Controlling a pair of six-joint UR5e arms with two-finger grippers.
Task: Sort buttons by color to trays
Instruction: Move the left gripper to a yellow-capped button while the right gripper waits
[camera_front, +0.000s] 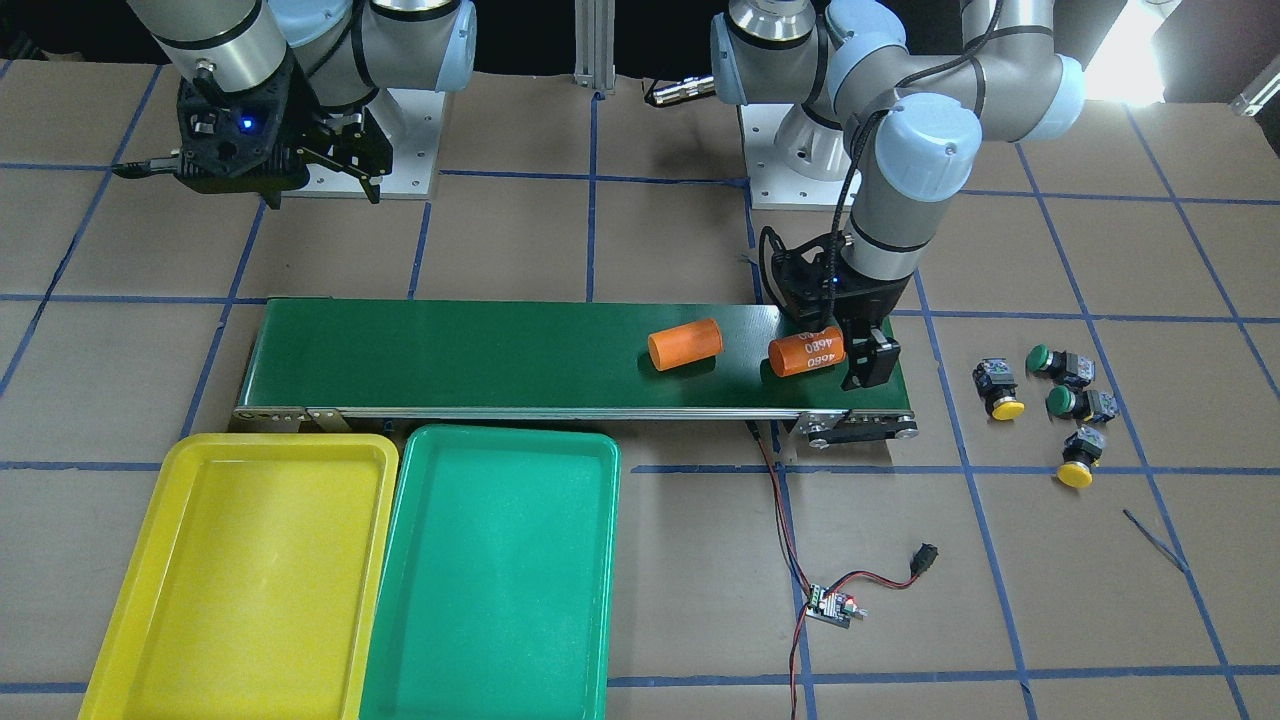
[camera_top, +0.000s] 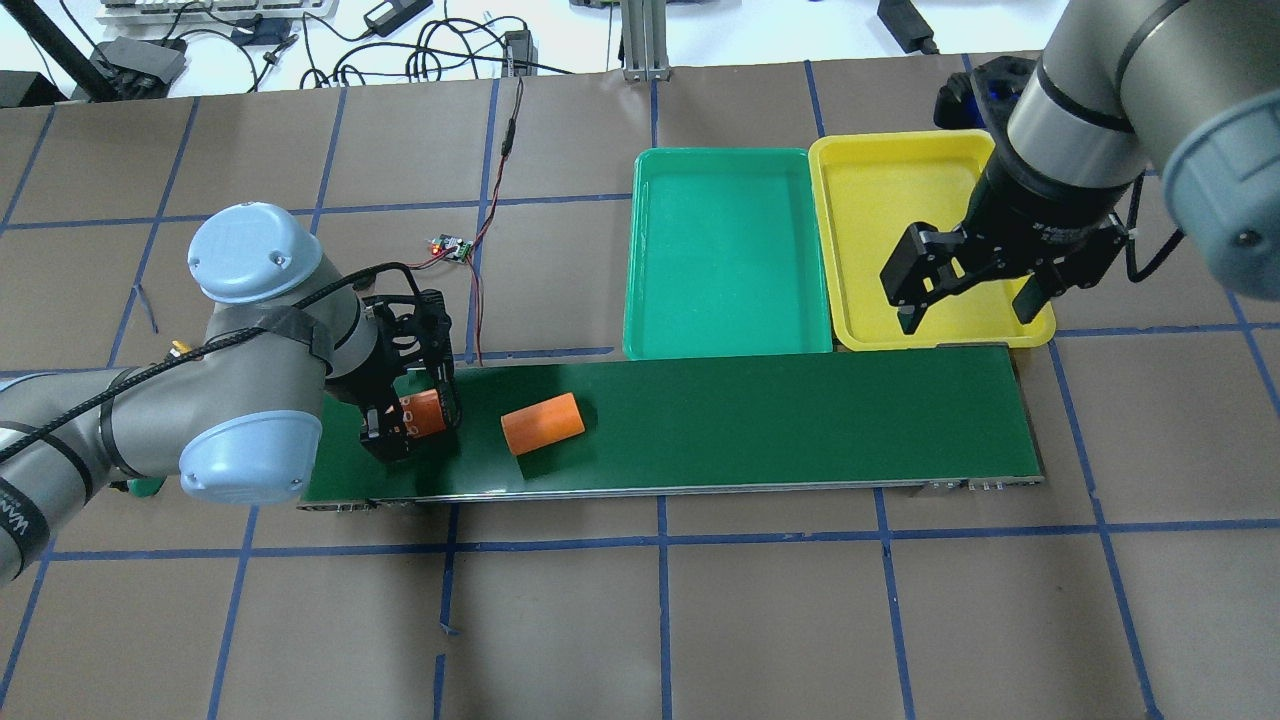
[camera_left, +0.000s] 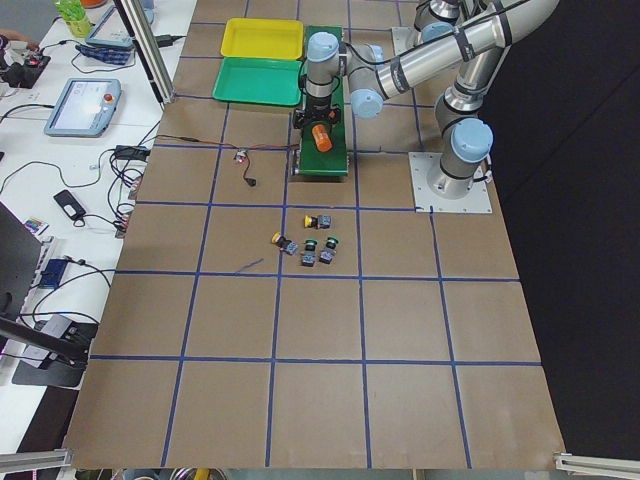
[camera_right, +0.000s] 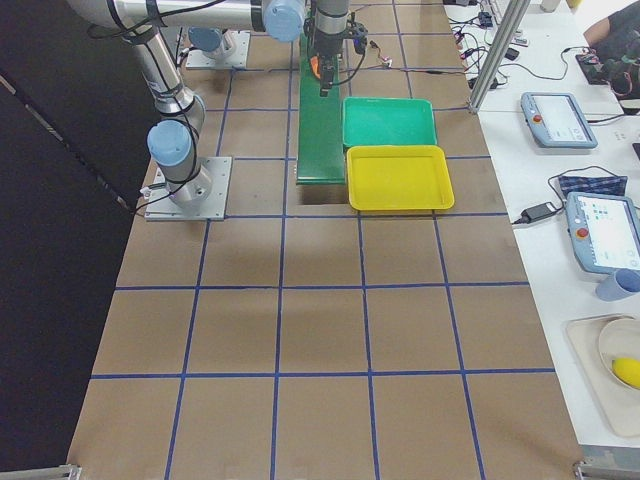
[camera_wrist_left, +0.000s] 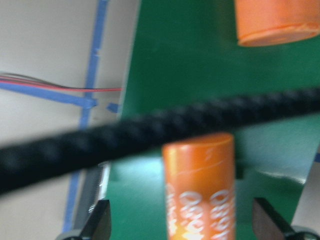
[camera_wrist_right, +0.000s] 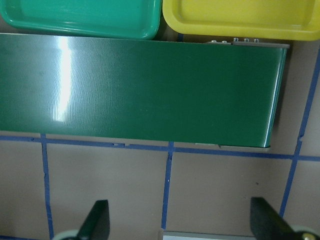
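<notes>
Four buttons lie on the brown table past the conveyor's end: two yellow-capped (camera_front: 1001, 391) (camera_front: 1079, 459) and two green-capped (camera_front: 1056, 362) (camera_front: 1081, 403). They also show as a small cluster in the exterior left view (camera_left: 311, 241). The yellow tray (camera_front: 250, 580) and the green tray (camera_front: 500, 580) sit side by side, with nothing in them. My left gripper (camera_front: 828, 348) is open and straddles the orange "4680" cylinder (camera_front: 806, 352) on the belt; the left wrist view shows the fingers (camera_wrist_left: 100, 222) wide of it. My right gripper (camera_top: 967, 305) is open and holds nothing, high up near my side of the belt.
The dark green conveyor belt (camera_front: 500, 350) runs along the trays. A second orange cylinder (camera_front: 685, 343) lies on it beside the first. A small controller board (camera_front: 830, 607) with red and black wires lies on the table near the belt's end.
</notes>
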